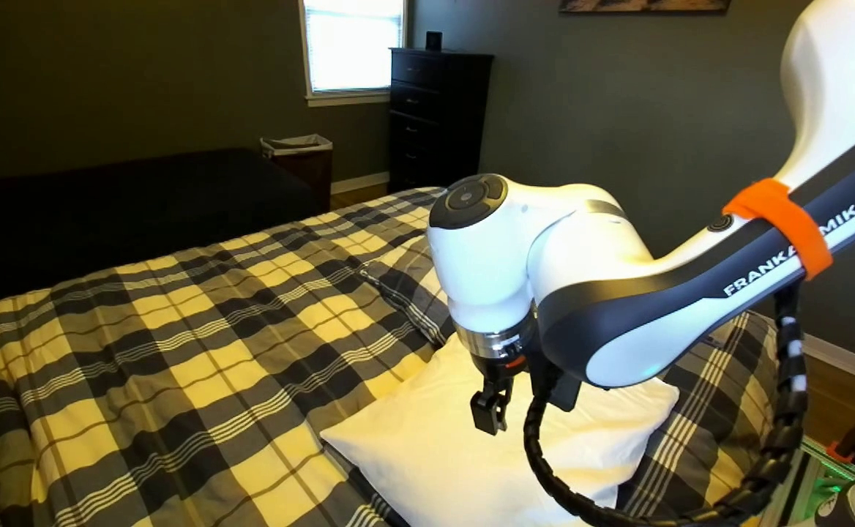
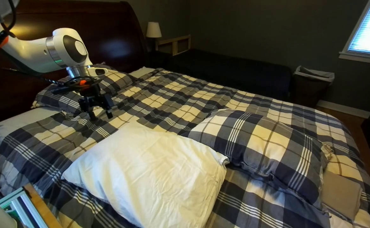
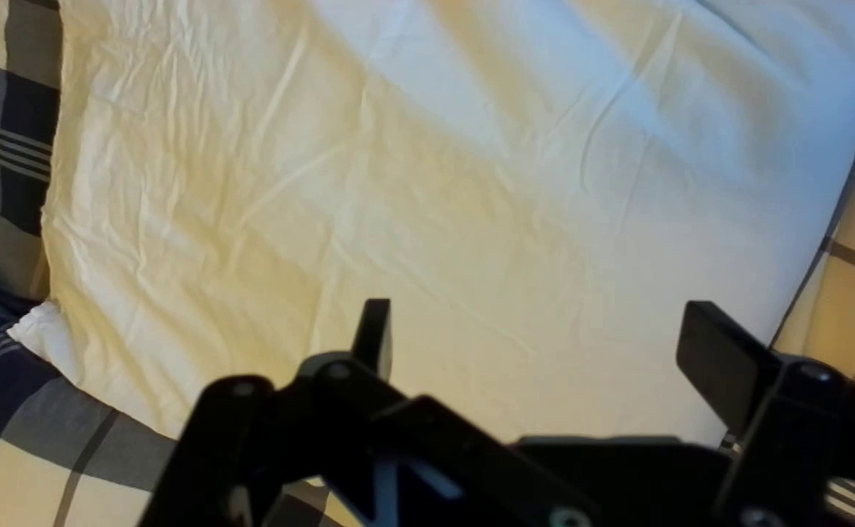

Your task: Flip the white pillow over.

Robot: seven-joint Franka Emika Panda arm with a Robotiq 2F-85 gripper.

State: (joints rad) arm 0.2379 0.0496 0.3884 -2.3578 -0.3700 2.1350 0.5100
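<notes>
The white pillow (image 2: 153,174) lies on a plaid bedspread (image 2: 178,98), near and left of centre in an exterior view, soft and lightly creased, with one corner pointing left. In the wrist view my claw (image 3: 537,337) stands wide, its black fingers (image 3: 724,359) well apart, with that pillow showing beyond the gap. Seen from the outside, my claw is raised and apart from the pillow, to the left of its far corner. On the white pillow's right sits a plaid pillow (image 2: 261,142) in matching checks of yellow, navy and white; the two meet or nearly meet at a corner, and whether they touch I cannot tell. A greyish cloth (image 2: 340,191) lies farther right, while a second plaid pillow (image 2: 118,79) rests at far left before the dark wooden headboard (image 2: 109,34), partly hidden by my arm (image 2: 67,47). A white-shaded lamp (image 2: 153,30) stands on the far side, beyond the headboard's end. In an exterior view my arm, wearing an orange band (image 1: 782,223), reaches in from the right, its black cable (image 1: 788,424) looping down in front of the white pillow. At the far end stand a tall dark dresser (image 1: 438,117) and a hamper (image 1: 307,167) with a pale liner, a bright window (image 1: 354,44) between them and higher up.
</notes>
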